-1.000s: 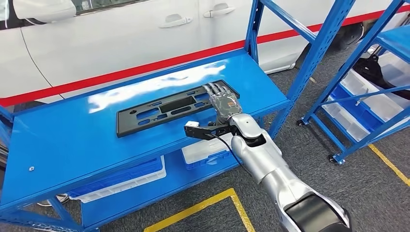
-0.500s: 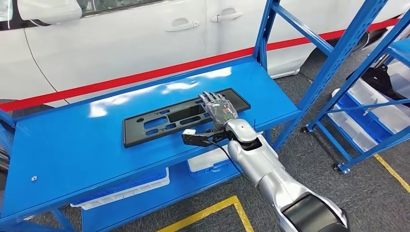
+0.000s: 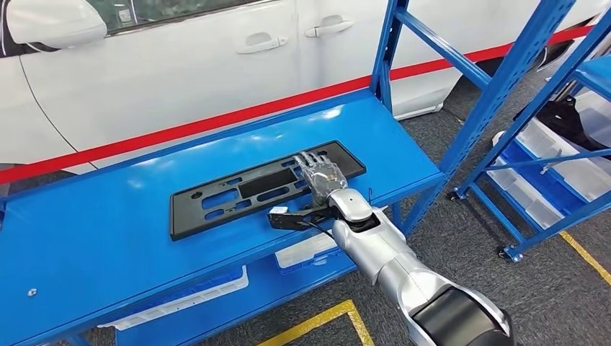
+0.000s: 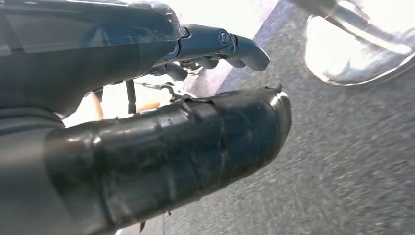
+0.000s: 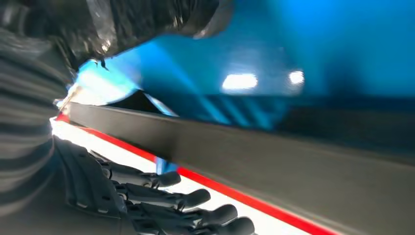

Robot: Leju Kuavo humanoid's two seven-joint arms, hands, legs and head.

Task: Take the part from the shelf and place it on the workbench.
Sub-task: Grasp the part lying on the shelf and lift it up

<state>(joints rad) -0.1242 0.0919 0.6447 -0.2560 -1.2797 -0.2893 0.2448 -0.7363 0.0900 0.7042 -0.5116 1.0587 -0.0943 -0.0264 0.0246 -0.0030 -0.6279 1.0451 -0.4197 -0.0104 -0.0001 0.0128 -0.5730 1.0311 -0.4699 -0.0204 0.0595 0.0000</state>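
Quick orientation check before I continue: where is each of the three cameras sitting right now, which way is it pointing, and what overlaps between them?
Head view: high on the body, looking forward and down at the blue shelf, the black part and a white car; the right hand is just above the part.
Left wrist view: behind the left hand, facing grey floor.
Right wrist view: behind the right hand, looking along the part's edge.
Shared: head and right wrist views both show the right hand at the part.
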